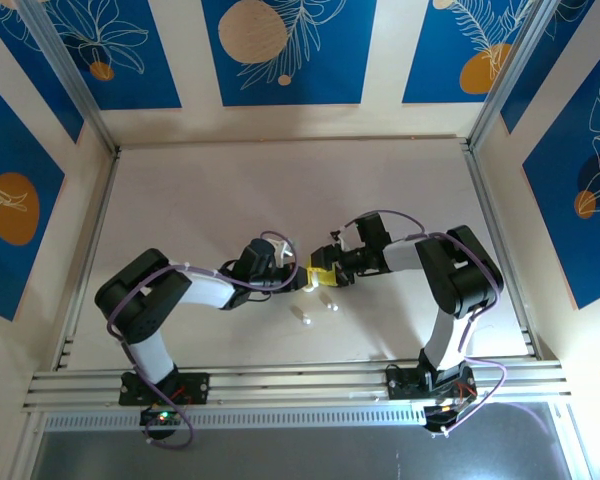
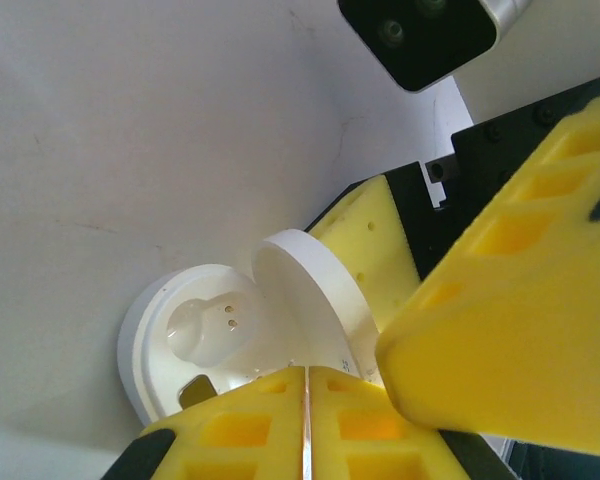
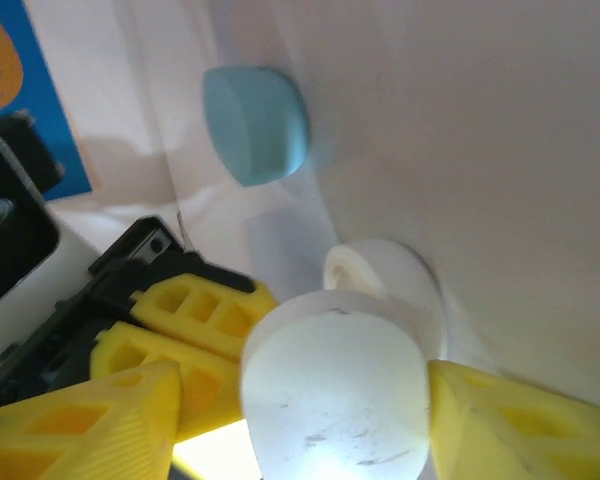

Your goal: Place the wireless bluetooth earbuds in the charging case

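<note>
Left gripper has its yellow fingers pressed together, tips at the rim of the open white charging case, its lid upright. Right gripper straddles that lid, but whether it truly clamps I cannot tell. Two white earbuds lie on the table just nearer the arm bases, apart from the case, and a pale blue case sits beyond the lid.

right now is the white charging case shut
No, the white charging case has its lid swung up, baring an empty earbud well.
</note>
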You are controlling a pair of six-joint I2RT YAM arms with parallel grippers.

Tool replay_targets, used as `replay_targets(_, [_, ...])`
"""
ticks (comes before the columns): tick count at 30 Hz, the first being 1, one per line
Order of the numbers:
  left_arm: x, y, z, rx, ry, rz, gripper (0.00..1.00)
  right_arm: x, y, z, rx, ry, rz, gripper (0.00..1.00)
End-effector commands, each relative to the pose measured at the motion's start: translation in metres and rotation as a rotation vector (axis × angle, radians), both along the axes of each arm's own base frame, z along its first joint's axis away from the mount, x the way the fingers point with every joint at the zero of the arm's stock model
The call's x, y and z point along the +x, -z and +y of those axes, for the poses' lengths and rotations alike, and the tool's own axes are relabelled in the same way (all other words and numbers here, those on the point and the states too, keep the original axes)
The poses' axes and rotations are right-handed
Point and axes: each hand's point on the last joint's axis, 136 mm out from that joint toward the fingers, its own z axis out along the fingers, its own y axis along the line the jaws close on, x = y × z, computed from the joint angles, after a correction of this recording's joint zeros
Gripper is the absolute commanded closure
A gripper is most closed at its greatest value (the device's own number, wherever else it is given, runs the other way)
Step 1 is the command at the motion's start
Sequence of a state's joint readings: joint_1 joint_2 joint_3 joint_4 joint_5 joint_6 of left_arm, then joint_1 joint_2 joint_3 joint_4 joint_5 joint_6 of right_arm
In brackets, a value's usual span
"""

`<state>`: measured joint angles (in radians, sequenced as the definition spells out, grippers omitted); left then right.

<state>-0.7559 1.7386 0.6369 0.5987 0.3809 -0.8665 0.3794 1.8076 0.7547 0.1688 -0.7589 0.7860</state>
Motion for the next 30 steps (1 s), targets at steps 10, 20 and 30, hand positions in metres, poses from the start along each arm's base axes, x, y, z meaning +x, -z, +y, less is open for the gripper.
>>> replay_targets(10, [0.003,-0.009,-0.015,-0.017,0.020,-0.019,0.91,0.000,0.006,-0.010,-0.123,0.016,-0.009,0.21])
replay_targets(20, [0.003,-0.010,-0.019,-0.014,0.028,-0.017,0.90,0.002,-0.001,-0.024,-0.233,0.034,-0.058,0.16])
replay_targets(30, [0.002,-0.034,0.004,0.037,-0.022,-0.090,0.77,-0.010,-0.025,-0.046,-0.358,0.054,-0.163,0.17])
